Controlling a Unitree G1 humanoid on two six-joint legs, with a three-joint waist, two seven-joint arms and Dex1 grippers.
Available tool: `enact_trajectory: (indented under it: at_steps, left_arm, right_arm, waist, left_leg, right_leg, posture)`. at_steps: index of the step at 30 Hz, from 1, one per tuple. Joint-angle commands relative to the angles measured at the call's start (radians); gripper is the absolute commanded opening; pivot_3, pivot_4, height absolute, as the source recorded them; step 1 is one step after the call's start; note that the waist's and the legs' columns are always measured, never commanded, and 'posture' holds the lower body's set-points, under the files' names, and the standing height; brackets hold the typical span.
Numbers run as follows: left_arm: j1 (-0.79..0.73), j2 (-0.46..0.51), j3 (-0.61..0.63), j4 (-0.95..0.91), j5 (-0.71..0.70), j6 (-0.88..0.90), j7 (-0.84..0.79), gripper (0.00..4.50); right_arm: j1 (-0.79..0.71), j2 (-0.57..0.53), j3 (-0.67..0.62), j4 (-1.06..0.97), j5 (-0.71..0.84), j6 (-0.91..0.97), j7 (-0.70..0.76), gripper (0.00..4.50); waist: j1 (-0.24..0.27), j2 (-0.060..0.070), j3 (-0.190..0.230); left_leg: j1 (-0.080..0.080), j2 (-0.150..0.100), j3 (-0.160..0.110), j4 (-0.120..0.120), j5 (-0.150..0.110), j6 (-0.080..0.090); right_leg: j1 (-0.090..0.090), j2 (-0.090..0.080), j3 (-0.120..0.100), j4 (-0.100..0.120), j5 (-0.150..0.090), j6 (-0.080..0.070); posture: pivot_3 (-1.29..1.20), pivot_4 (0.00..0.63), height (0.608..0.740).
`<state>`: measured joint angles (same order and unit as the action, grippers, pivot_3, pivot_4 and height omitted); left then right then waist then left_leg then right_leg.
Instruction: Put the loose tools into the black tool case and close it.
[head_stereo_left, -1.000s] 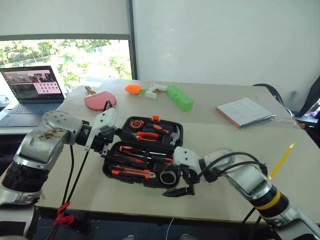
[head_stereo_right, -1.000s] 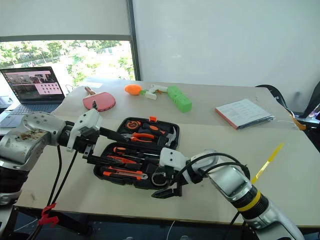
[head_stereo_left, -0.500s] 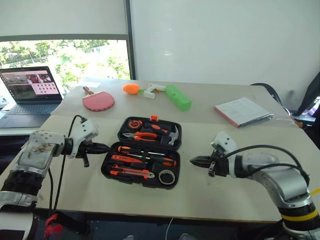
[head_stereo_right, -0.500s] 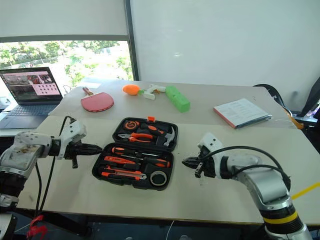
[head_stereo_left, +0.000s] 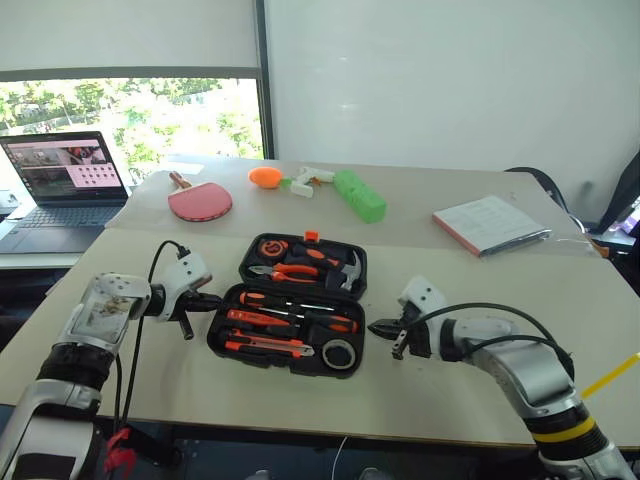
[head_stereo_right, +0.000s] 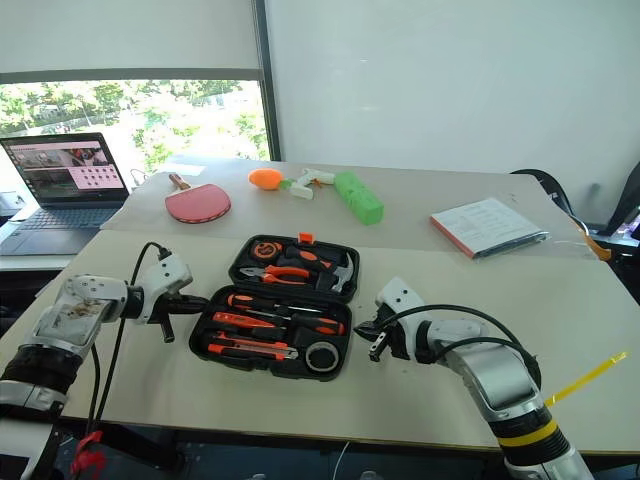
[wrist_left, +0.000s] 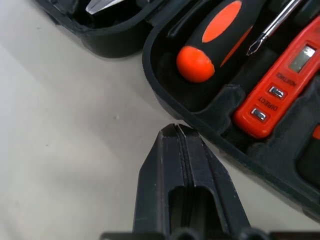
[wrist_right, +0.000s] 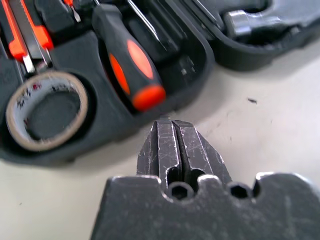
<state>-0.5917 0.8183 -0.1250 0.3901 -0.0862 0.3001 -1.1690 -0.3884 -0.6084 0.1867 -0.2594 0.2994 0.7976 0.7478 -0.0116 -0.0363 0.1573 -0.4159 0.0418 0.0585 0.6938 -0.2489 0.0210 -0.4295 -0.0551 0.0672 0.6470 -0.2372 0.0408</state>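
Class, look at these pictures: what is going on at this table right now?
A two-armed robot is working at a black moulded plastic tool case lying open on the beige table. The orange-and-black hand tools and the tape roll sit in its recesses. The left gripper and the right gripper are both shut and empty, one beside each end of the case's near half, not touching it. The lid is not yet closed.

Open black tool case (head_stereo_right: 277, 308) on the worktop (head_stereo_right: 420, 400), tools seated inside. Left claw (head_stereo_right: 203, 309) closed just left of the case, right claw (head_stereo_right: 362, 327) closed just right of it, both empty.
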Motion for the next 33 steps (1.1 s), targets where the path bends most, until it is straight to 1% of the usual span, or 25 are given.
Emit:
enact_trajectory:
  at_steps: [1, 5, 11, 15, 19, 23, 27, 33]
  left_arm:
    - [0.04, 0.002, 0.024, -0.129, -0.062, 0.059, -0.037, 0.04]
    - [0.126, 0.026, 0.044, -0.272, -0.123, 0.129, -0.083, 0.04]
    - [0.289, 0.09, 0.053, -0.526, -0.222, 0.265, -0.153, 0.04]
    - [0.36, 0.129, 0.063, -0.592, -0.231, 0.296, -0.156, 0.04]
    - [0.427, 0.144, 0.077, -0.603, -0.211, 0.287, -0.122, 0.04]
    - [0.428, 0.135, 0.091, -0.567, -0.184, 0.264, -0.084, 0.04]
    - [0.394, 0.118, 0.104, -0.491, -0.161, 0.227, -0.041, 0.04]
    - [0.324, 0.076, 0.112, -0.431, -0.182, 0.229, -0.021, 0.04]
  right_arm:
    - [-0.005, 0.008, 0.022, -0.038, 0.008, -0.036, 0.028, 0.0]
    - [0.023, -0.002, 0.033, -0.087, 0.03, -0.028, 0.065, 0.0]
    - [0.116, -0.091, 0.011, -0.198, 0.08, -0.033, 0.165, 0.0]
    - [0.155, -0.123, -0.003, -0.239, 0.093, -0.032, 0.194, 0.0]
    - [0.186, -0.135, 0.001, -0.254, 0.082, -0.045, 0.193, 0.0]
    - [0.202, -0.136, -0.005, -0.259, 0.079, -0.048, 0.191, 0.0]
    - [0.213, -0.143, -0.015, -0.262, 0.086, -0.057, 0.205, 0.0]
    - [0.193, -0.142, -0.027, -0.232, 0.081, -0.065, 0.208, 0.0]
  waist:
    - [0.001, 0.0, 0.0]
    - [-0.001, 0.0, 0.0]
    - [-0.001, 0.0, 0.0]
    - [-0.001, 0.0, 0.0]
    - [-0.004, 0.0, 0.0]
    - [-0.003, 0.0, 0.0]
    - [-0.002, 0.0, 0.0]
    - [0.006, 0.0, 0.0]
  left_leg:
    - [0.0, 0.0, 0.0, 0.0, 0.0, 0.0]
    - [0.0, 0.0, 0.0, 0.0, 0.0, 0.0]
    - [-0.001, 0.001, 0.0, -0.001, -0.001, 0.0]
    - [0.0, 0.001, 0.0, -0.001, -0.001, 0.0]
    - [0.002, 0.001, 0.0, 0.0, -0.001, 0.0]
    - [0.005, 0.002, 0.001, -0.001, -0.001, 0.0]
    - [0.009, 0.002, 0.001, -0.001, -0.001, 0.0]
    - [0.009, 0.002, 0.001, 0.0, 0.0, -0.001]
  right_leg:
    - [0.0, 0.0, 0.0, 0.0, 0.0, 0.0]
    - [0.0, 0.0, 0.0, 0.0, 0.0, 0.0]
    - [-0.001, 0.0, 0.0, 0.0, 0.0, 0.0]
    - [-0.001, 0.0, 0.0, 0.0, 0.0, 0.0]
    - [0.0, 0.0, 0.0, 0.0, 0.0, -0.001]
    - [0.002, 0.0, 0.0, 0.0, -0.001, -0.002]
    - [0.005, 0.0, 0.0, 0.0, -0.001, -0.002]
    - [0.006, 0.0, 0.0, 0.001, -0.001, -0.001]
  posture:
    - [0.0, 0.15, 0.738]
    - [0.0, 0.15, 0.738]
    - [0.0, 0.15, 0.738]
    - [0.0, 0.15, 0.738]
    - [0.0, 0.15, 0.738]
    - [0.0, 0.15, 0.738]
    - [0.0, 0.15, 0.738]
    - [0.0, 0.15, 0.738]
